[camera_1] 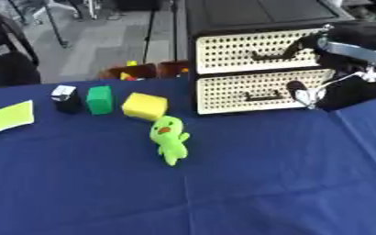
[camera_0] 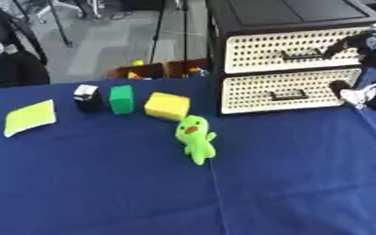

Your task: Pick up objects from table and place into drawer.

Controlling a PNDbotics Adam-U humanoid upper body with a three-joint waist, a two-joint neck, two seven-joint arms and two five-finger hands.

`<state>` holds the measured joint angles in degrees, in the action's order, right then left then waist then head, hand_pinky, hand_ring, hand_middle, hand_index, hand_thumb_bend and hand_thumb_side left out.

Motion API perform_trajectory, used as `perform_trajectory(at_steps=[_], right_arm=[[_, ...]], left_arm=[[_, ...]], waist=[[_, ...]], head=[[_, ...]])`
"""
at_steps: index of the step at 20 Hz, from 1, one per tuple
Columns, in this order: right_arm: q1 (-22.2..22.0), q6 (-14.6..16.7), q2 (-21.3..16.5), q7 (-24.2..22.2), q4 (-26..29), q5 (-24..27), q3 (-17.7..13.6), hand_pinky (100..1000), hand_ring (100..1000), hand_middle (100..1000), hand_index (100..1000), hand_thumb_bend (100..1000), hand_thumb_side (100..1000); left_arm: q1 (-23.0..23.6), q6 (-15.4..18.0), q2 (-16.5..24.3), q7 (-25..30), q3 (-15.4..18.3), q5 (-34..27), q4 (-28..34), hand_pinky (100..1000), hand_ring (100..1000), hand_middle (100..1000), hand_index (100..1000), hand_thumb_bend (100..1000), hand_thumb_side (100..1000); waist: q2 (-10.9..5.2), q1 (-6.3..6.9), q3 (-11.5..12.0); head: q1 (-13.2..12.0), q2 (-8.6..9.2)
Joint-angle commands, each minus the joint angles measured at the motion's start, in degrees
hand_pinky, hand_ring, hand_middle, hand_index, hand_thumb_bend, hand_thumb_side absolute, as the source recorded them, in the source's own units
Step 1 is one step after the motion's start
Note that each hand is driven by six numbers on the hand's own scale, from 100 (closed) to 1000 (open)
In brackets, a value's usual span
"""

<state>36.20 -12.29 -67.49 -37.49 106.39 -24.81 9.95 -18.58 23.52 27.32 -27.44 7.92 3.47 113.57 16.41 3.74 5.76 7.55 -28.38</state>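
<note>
Five loose objects, centre-left of frame on the blue tablecloth [camera_0: 103, 183]: one green plush duck [camera_0: 195, 139] with an orange beak, lying nearest; behind it in a row one yellow sponge block [camera_0: 167, 105], one green block [camera_0: 121, 99], one small black-and-white box [camera_0: 86, 97], one flat yellow-green sheet [camera_0: 29, 117].

Upper right: one black cabinet [camera_0: 271, 13], two perforated cream drawers, both closed.

Right hand [camera_1: 335, 50] at the top drawer handle [camera_1: 270, 56], fingers curled; right eye view shows more of it. Actual grip on the handle: cannot tell.
</note>
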Motion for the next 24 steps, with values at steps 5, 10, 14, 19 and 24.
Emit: perform_trajectory(at_steps=[5,10,14,19,24], right_arm=[[2.85,2.72,1.10,-2.57,-7.31,-1.67,2.47,100,197,100,911,100,456],[4.73,2.89,3.15,-2.19,-11.16,-3.08,4.07,100,208,100,926,100,440],[6.67,3.35,4.89,-2.30,-14.85,-4.67,5.06,100,218,100,934,100,439],[8.32,4.21,6.47,-2.41,-18.03,-5.05,5.51,100,216,100,937,100,427],[9.68,4.81,7.99,-2.25,-21.36,-5.93,5.76,100,215,100,934,100,418]], left_arm=[[-0.62,-0.14,1.95,0.32,0.16,-0.36,1.02,562,669,692,841,204,895],[-0.74,-0.28,1.48,0.35,0.10,-0.49,1.02,561,668,690,840,199,897],[-0.82,-0.31,1.39,0.47,0.01,-0.58,1.02,561,668,689,839,196,899],[-0.82,-0.32,1.28,0.42,0.09,-0.56,1.02,560,667,689,839,195,900],[-0.89,-0.34,1.04,0.41,0.11,-0.60,1.02,559,666,688,838,193,902]], waist=[[-0.57,-0.24,0.50],[0.02,-0.22,0.70],[0.38,-0.15,1.07],[0.90,-0.17,1.45],[1.39,-0.15,1.83]], head=[[0.37,1.15],[0.52,1.49],[0.77,1.81],[1.21,2.31],[1.91,2.84]])
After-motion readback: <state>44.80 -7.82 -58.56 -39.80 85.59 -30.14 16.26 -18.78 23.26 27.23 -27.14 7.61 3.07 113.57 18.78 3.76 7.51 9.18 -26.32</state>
